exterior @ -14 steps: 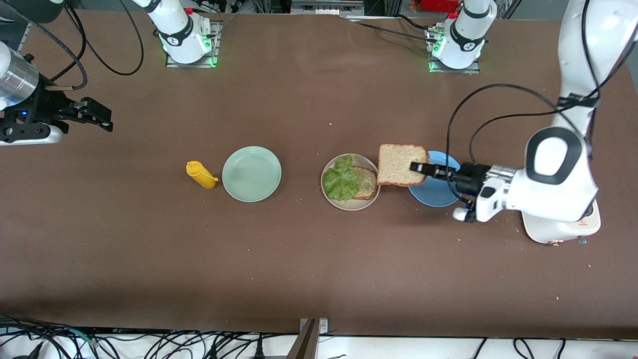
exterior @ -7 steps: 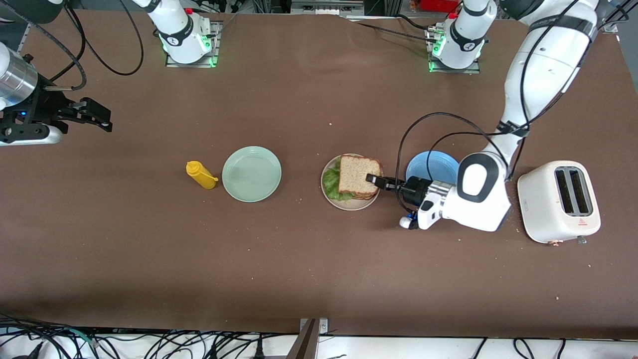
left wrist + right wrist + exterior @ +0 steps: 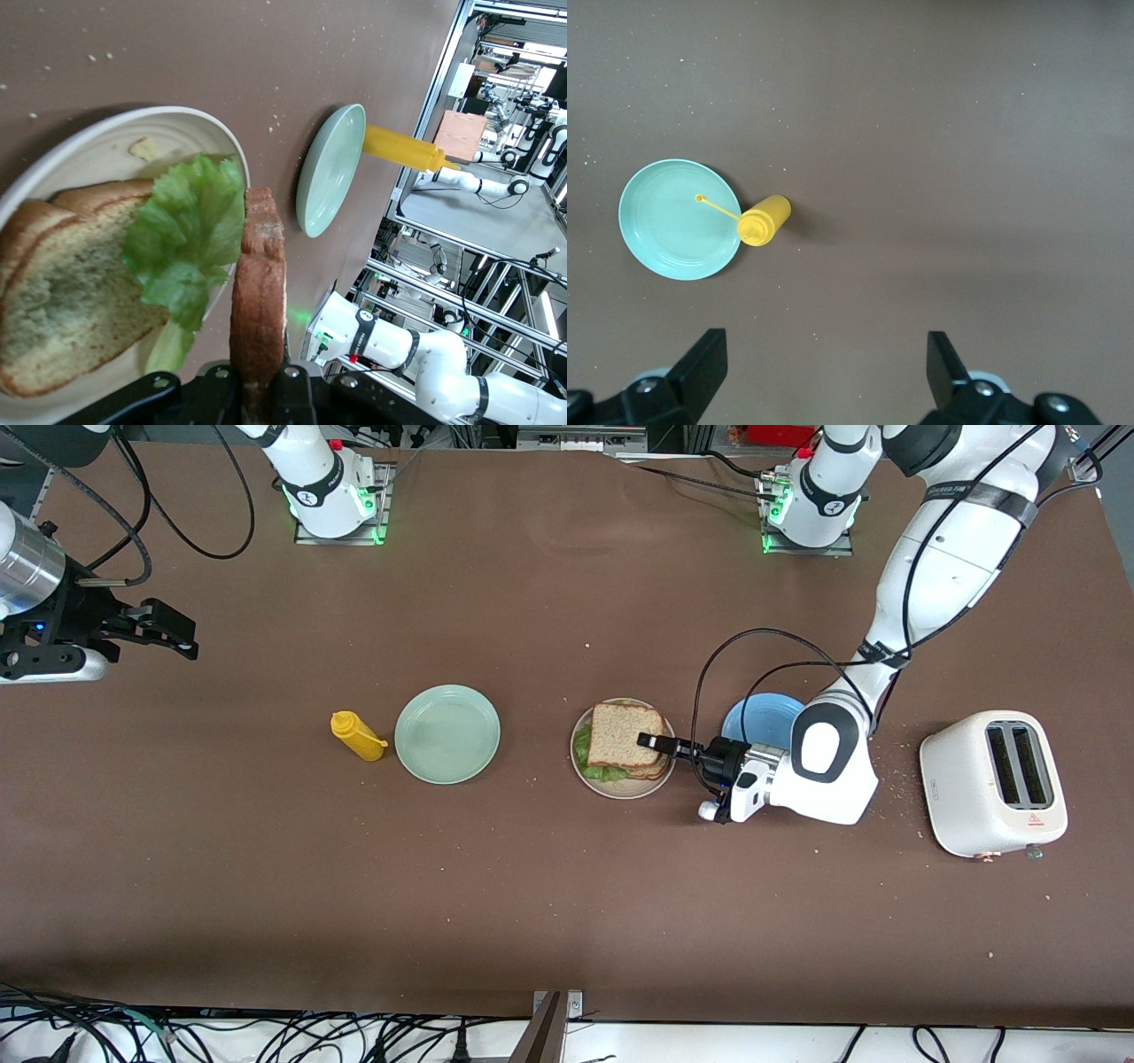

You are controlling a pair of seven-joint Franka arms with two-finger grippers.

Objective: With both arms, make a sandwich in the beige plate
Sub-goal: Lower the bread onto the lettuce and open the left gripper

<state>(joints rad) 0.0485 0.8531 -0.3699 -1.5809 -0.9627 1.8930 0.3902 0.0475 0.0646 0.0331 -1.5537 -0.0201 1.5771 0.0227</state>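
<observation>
The beige plate (image 3: 620, 792) holds a brown bread slice (image 3: 656, 769) with a crinkled green lettuce leaf (image 3: 588, 758) on it. My left gripper (image 3: 651, 741) is shut on the crust edge of a second bread slice (image 3: 623, 735), held flat just over the lettuce and covering most of it. In the left wrist view this held slice (image 3: 259, 292) shows edge-on between the fingers of the left gripper (image 3: 261, 391), next to the lettuce (image 3: 184, 248), the lower slice (image 3: 71, 292) and the plate's rim (image 3: 106, 122). My right gripper (image 3: 168, 633) waits open over bare table at the right arm's end (image 3: 824, 354).
A mint-green plate (image 3: 447, 733) and a yellow squeeze bottle (image 3: 357, 736) lie beside the beige plate toward the right arm's end. A blue plate (image 3: 760, 722) sits partly under the left arm's wrist. A white toaster (image 3: 992, 784) stands at the left arm's end.
The left arm carried the held slice from over the blue plate across to the beige plate and lowered it over the lettuce. The right arm has not moved.
</observation>
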